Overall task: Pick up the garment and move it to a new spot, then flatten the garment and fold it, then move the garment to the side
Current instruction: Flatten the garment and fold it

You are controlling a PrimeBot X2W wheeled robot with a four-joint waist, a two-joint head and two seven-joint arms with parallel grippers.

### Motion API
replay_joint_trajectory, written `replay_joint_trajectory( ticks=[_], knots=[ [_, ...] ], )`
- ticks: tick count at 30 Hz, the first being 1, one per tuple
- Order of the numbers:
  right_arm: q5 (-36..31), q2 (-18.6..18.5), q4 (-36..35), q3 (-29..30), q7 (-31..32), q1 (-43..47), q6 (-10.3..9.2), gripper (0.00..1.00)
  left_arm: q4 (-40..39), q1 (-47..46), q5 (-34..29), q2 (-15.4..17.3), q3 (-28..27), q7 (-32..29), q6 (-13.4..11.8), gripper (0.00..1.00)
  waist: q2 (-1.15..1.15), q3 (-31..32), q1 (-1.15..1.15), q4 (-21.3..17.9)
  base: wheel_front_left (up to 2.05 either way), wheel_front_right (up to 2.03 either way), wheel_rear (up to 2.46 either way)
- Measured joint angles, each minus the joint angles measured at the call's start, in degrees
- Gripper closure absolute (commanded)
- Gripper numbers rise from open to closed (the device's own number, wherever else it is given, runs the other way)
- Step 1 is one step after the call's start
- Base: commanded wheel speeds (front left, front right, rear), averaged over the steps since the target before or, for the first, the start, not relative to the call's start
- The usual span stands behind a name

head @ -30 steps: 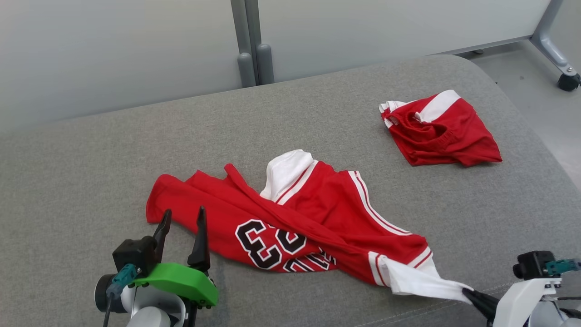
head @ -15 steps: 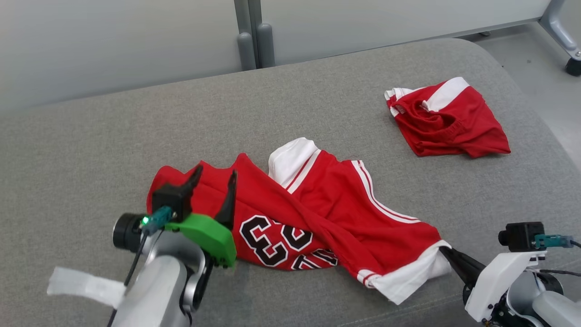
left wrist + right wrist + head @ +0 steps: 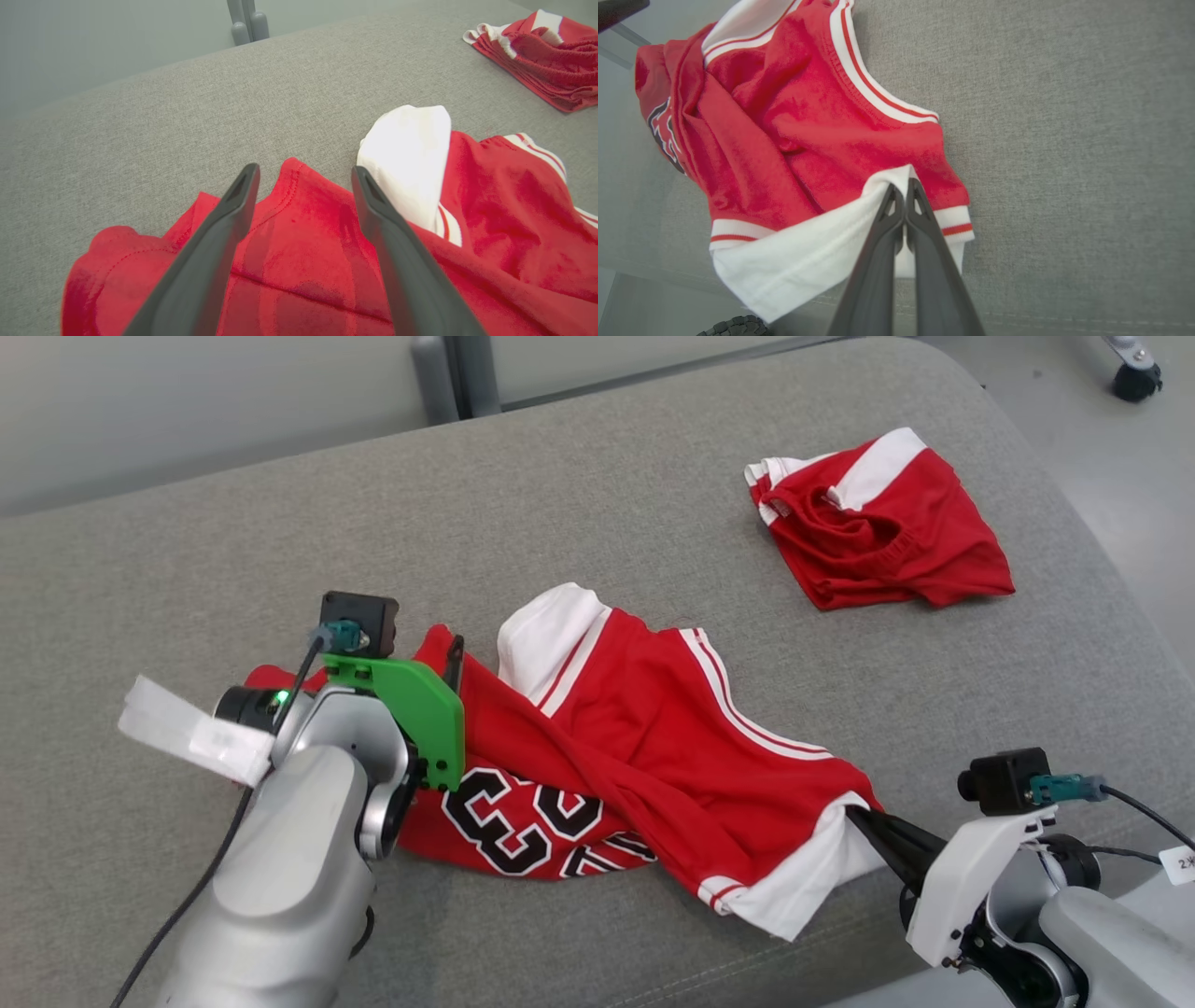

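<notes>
**Closing In on a Crumpled Jersey**

Finds the left gripper (image 3: 304, 171) moved across within the last second from the near side of the grey upholstered surface (image 3: 607, 504) to a spot over the red jersey (image 3: 672, 728), jaws spread wide and empty, straddling the red shoulder end just beside a white band (image 3: 406, 154). Keeps the right gripper (image 3: 903, 186) pinched tight on the white hem (image 3: 794, 887) at the jersey's near right corner, as a second ago. Shows the jersey twisted and bunched mid-surface, black numerals partly up, with the hem drawn less taut than before; allows for a tilt of the head camera in some of that shift. Leaves a second red garment (image 3: 878, 532) folded well apart at the far right. Points, as a judgement, to the flattening step: calls next for a second hold at the opposite end, to pull the cloth straight between both arms. Risks catching a doubled layer where the red fabric overlaps.
</notes>
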State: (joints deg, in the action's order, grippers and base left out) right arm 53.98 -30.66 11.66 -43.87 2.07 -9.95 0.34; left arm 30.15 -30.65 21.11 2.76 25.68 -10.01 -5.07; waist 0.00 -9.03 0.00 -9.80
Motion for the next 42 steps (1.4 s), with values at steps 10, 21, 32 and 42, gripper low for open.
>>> replay_joint_trajectory(
  ticks=[10, 21, 32, 42],
  knots=[
    [-1.64, 3.72, 1.88, -1.27, -0.03, -4.89, 2.15, 1.0, 7.26, -9.66, -1.76, 0.04, -0.2, -10.15, -0.79, 0.0, 0.0, -5.41, 0.0, -4.26, 0.0, 0.0, 0.0],
    [-1.59, 5.52, 6.32, -0.63, -2.14, -5.64, 2.69, 1.0, 13.34, -14.11, -7.61, 0.13, 2.89, -13.23, -1.33, 0.0, 0.0, -8.62, 0.0, -6.21, 0.0, 0.0, 0.0],
    [-1.53, 6.94, 9.34, -1.23, -3.04, -6.49, 4.14, 1.0, 15.89, -17.17, -8.96, -0.23, 4.87, -15.77, -1.51, 0.29, 0.0, -7.76, 0.0, -4.37, 0.0, 0.0, 0.0],
    [-1.54, 7.31, 11.2, -1.69, -3.25, -7.71, 5.02, 1.0, 18.05, -17.16, -7.15, -0.7, 4.34, -17.04, -1.52, 0.45, 0.0, -7.79, 0.0, -5.02, 0.0, 0.0, 0.0]
  ],
)
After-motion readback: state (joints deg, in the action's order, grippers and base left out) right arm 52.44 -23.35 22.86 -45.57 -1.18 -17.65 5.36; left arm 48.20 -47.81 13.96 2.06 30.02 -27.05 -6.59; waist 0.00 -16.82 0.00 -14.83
